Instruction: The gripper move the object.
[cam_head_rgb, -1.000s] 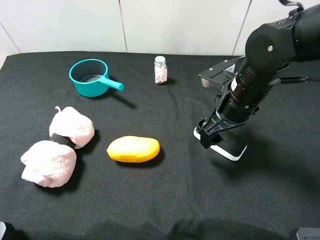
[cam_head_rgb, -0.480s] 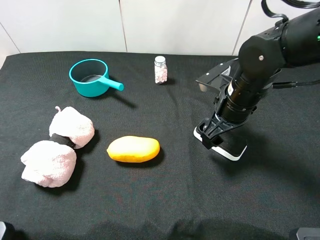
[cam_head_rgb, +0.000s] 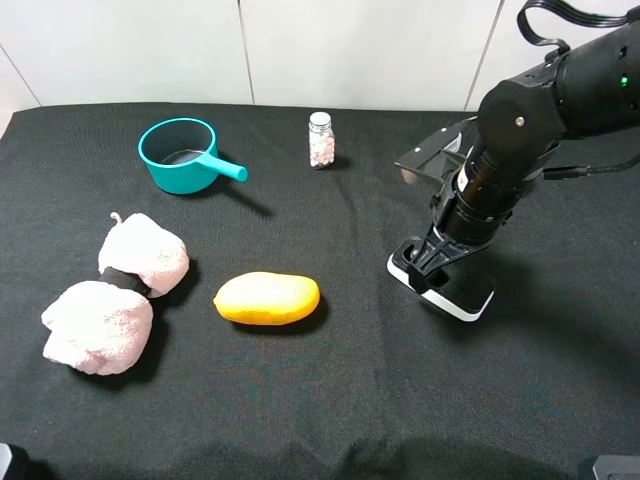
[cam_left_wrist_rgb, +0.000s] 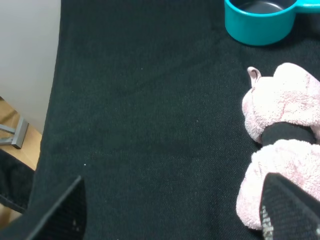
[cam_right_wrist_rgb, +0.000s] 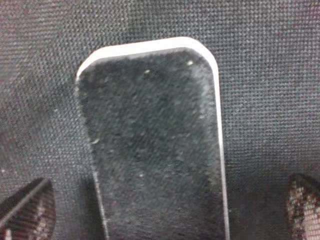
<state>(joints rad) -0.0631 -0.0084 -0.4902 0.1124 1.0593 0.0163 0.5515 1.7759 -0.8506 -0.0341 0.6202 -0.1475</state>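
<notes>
The object (cam_head_rgb: 464, 298) is a flat oblong block with a black felt top and a white base, lying on the black cloth right of centre. My right gripper (cam_head_rgb: 426, 262) stands low over its left end, pointing down. In the right wrist view the object (cam_right_wrist_rgb: 155, 145) fills the middle. The right gripper (cam_right_wrist_rgb: 165, 205) is open, one fingertip (cam_right_wrist_rgb: 27, 207) on each long side and apart from the block. In the left wrist view the left gripper (cam_left_wrist_rgb: 175, 215) is open over bare cloth, holding nothing.
A yellow mango (cam_head_rgb: 267, 298) lies left of the object. Two pink fluffy bundles (cam_head_rgb: 118, 295) joined by a black band sit at the left. A teal saucepan (cam_head_rgb: 180, 153) and a small bottle (cam_head_rgb: 321, 139) stand at the back. The table's left edge (cam_left_wrist_rgb: 52, 110) drops to the floor.
The right arm has come down and shifted slightly, bringing its open gripper lower around the object's left end. The object and the other things have not moved.
</notes>
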